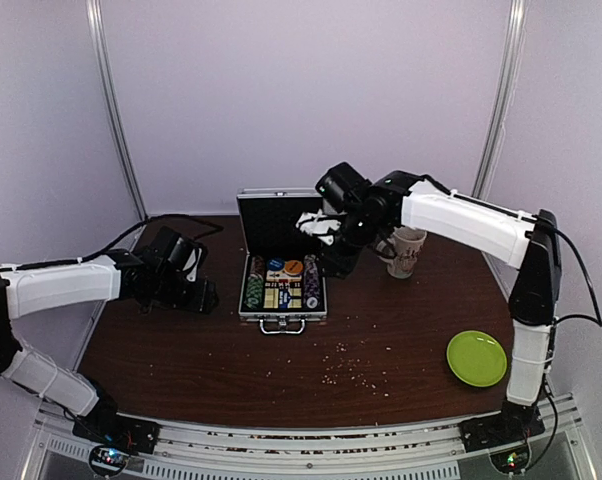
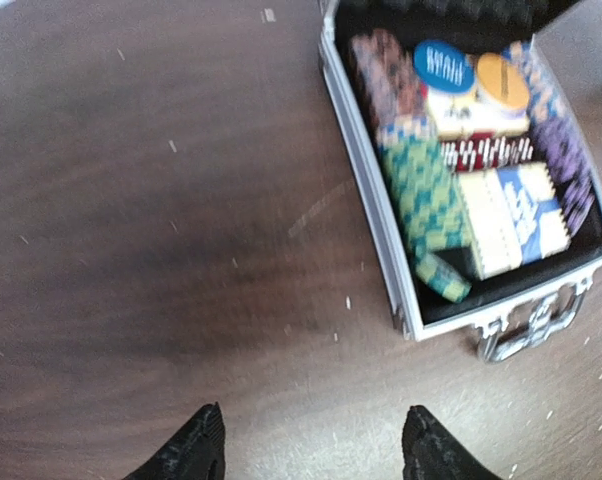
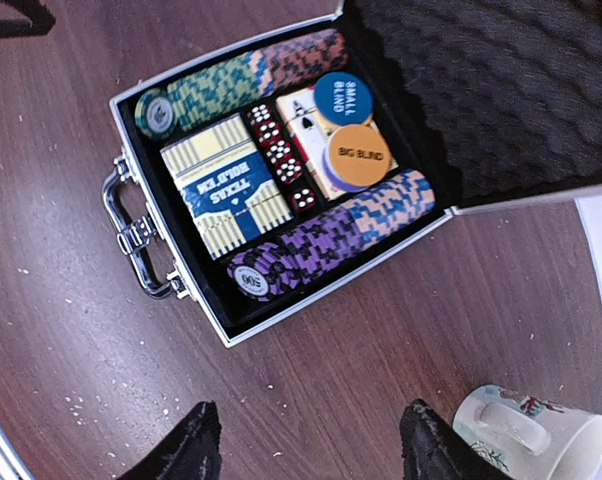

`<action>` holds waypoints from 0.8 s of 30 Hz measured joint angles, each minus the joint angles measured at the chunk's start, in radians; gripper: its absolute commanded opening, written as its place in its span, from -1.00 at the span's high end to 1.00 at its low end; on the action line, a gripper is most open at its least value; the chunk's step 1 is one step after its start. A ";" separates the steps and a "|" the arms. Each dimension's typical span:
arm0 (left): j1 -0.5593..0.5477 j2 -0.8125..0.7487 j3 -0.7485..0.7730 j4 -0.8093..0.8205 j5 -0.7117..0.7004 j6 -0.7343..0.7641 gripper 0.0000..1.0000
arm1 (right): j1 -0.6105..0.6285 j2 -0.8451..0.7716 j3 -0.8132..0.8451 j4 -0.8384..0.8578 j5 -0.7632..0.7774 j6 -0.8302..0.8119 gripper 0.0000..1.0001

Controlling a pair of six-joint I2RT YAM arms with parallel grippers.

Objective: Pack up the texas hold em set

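The silver case lies open in the middle of the table, its foam-lined lid standing up at the back. Inside are rows of poker chips, a blue-cream card deck, red dice, and a blue disc and an orange disc. My left gripper hangs open over bare table left of the case. Just off the case's right side, my right gripper is open with nothing between its fingers.
A cream mug stands right of the case, close to the right gripper's finger. At the front right lies a lime green plate. Pale crumbs are scattered in front of the case handle.
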 measured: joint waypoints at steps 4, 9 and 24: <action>0.047 -0.024 0.098 -0.029 -0.010 0.036 -0.35 | -0.110 -0.040 0.064 -0.026 -0.098 0.039 -0.31; 0.138 -0.011 0.270 -0.038 0.023 0.068 -0.36 | -0.235 -0.038 0.209 -0.026 -0.214 0.090 -0.34; 0.247 0.459 0.913 0.105 0.282 0.017 -0.27 | -0.354 0.227 0.423 0.246 -0.601 0.359 -0.33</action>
